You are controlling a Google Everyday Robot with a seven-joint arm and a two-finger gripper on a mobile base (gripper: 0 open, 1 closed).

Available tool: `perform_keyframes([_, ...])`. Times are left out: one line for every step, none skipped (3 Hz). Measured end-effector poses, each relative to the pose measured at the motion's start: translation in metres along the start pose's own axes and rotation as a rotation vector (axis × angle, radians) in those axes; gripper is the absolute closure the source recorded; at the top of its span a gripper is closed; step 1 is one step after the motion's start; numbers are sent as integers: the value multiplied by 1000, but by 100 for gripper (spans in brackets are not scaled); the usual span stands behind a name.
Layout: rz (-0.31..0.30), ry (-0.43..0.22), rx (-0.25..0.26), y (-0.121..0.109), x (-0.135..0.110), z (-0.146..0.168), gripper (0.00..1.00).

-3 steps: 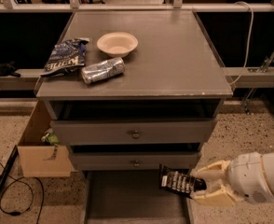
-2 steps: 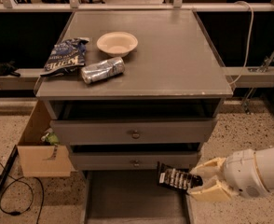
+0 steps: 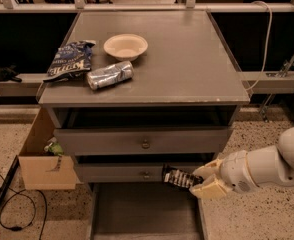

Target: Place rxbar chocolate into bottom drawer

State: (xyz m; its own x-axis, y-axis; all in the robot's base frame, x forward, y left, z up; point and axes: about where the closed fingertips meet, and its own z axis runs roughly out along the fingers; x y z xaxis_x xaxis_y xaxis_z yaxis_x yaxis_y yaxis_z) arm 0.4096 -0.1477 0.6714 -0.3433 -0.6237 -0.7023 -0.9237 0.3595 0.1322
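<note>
The rxbar chocolate (image 3: 177, 177), a small black wrapper with white lettering, is held level in the air over the right part of the pulled-out bottom drawer (image 3: 137, 211). My gripper (image 3: 201, 181) comes in from the right on a white arm and is shut on the bar's right end, with its cream fingers (image 3: 209, 188) above and below the wrapper. The bar hangs just in front of the middle drawer's face (image 3: 117, 173). The bottom drawer is a shallow grey tray with a bare floor.
On the cabinet top (image 3: 187, 59) lie a dark-blue chip bag (image 3: 67, 61), a crushed silver can (image 3: 110, 75) and a cream bowl (image 3: 125, 46). A cardboard box (image 3: 42, 159) stands on the floor at the left, with black cables (image 3: 7, 204) beside it.
The gripper has carried the bar a little to the left and down, further over the open bottom drawer. Nothing on the cabinet top has moved.
</note>
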Motion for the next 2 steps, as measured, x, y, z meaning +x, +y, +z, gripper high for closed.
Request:
perform_keyframes([4, 23, -9, 3, 7, 14, 100])
perform_keyframes([44, 64, -10, -5, 32, 43, 100])
